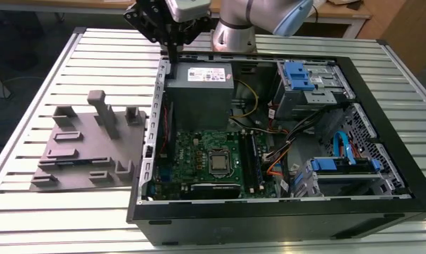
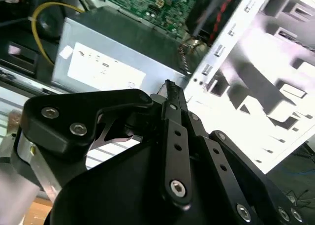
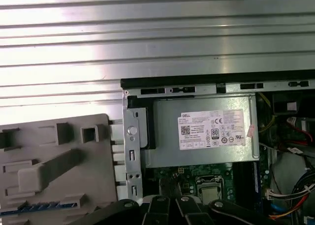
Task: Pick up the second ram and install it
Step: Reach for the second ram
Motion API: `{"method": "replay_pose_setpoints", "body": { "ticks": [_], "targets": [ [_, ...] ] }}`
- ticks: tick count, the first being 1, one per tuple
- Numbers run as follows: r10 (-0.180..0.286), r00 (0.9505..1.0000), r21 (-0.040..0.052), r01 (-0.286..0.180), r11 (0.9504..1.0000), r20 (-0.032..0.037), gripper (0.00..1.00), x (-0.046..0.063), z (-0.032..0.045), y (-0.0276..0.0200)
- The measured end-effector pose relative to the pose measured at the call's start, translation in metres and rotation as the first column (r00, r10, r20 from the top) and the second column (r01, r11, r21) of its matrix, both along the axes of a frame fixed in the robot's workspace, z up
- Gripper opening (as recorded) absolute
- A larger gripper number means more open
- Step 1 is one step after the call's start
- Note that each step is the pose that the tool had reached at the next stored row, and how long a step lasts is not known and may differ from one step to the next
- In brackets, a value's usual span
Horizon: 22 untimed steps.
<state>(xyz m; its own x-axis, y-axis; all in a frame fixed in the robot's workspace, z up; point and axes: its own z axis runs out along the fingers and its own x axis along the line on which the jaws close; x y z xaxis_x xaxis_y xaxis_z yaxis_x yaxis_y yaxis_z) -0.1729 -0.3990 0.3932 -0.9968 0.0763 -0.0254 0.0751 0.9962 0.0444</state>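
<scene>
1. grey plastic tray point(image 1: 79, 153) lies near the slatted table's point(image 1: 29, 79) edge at the exterior view's left, beside the open computer case point(image 1: 269, 222). the gripper point(image 1: 172, 61) hangs over the case corner that holds the power supply point(image 1: 198, 100), well apart from the tray.
2. second wrist view: the gripper point(image 2: 170, 85) fingers meet at their tips, closed on nothing.
3. first wrist view: the second ram point(image 3: 47, 205), a blue-green strip, sits in a tray slot, not yet gripped.
4. judgement: the pickup is still to come. a sound grasp needs the jaws opened before descent and centred along the stick. pinch its flat faces and lift straight, clear of the tray's pegs.
</scene>
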Motion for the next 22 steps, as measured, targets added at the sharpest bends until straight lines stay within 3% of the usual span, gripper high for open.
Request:
{"method": "replay_pose_setpoints", "body": {
  "ticks": [7,22],
  "targets": [
    [0.0,1.0,0.0001,0.0,1.0,0.0001,0.11,-0.025,-0.0005,0.0],
    [0.0,1.0,0.0,0.0,1.0,0.0,0.11,-0.065,-0.0029,0.0]
  ]
}}
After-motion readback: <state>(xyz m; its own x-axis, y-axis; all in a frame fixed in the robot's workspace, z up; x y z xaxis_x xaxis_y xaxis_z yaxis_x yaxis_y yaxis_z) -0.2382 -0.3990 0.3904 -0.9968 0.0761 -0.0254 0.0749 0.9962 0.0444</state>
